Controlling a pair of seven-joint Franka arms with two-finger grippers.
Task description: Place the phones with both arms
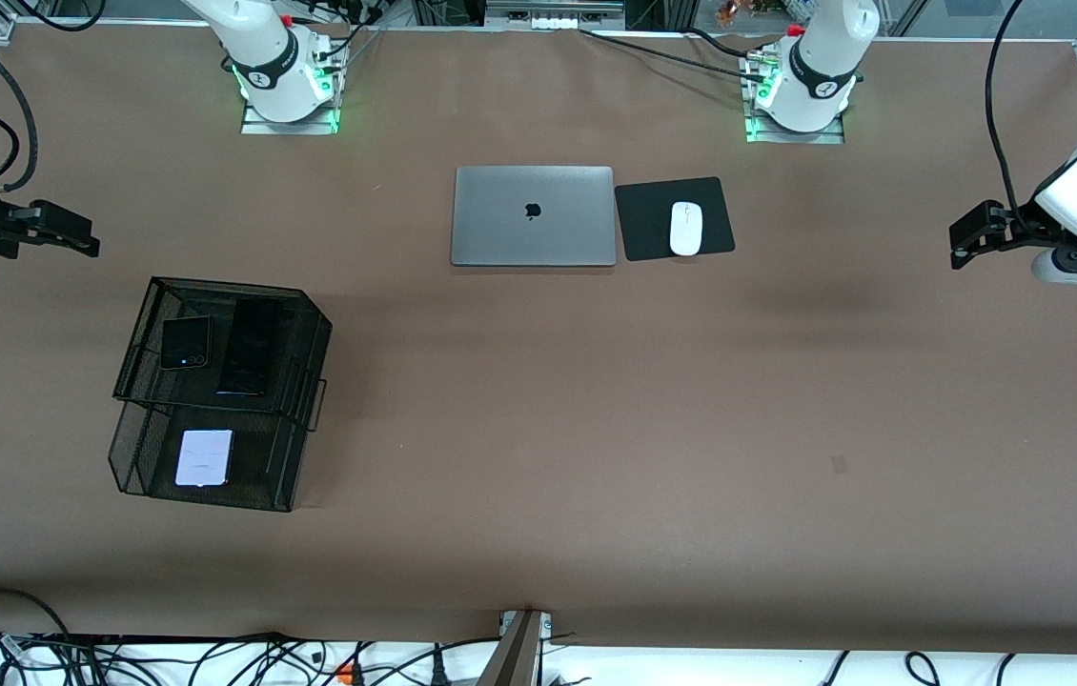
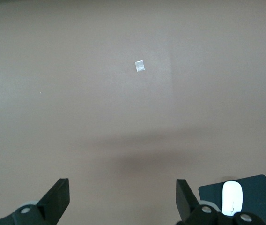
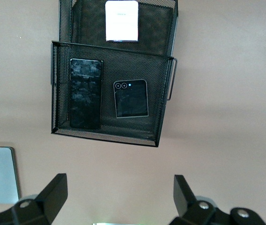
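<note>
We note both black two-finger grippers, left (image 1: 963,250) and right (image 1: 86,243), spread empty, all three flat phones lying in the black wire-mesh two-tier tray (image 1: 133,357): small squarish black one (image 1: 184,343), long slim black slab (image 1: 249,347), pale lavender one (image 1: 205,457).

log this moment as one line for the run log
phones: squarish black phone + slim black phone on rack top tier, lavender phone below | left gripper open, waiting | right gripper open, waiting

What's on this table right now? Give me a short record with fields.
phones: small black phone and long black phone in upper mesh tray; lavender phone in lower mesh tray
left pincer: open, holds nothing, over bare table at its end
right pincer: open, holds nothing, over table near the trays
other: closed laptop, mouse on mouse pad
</note>
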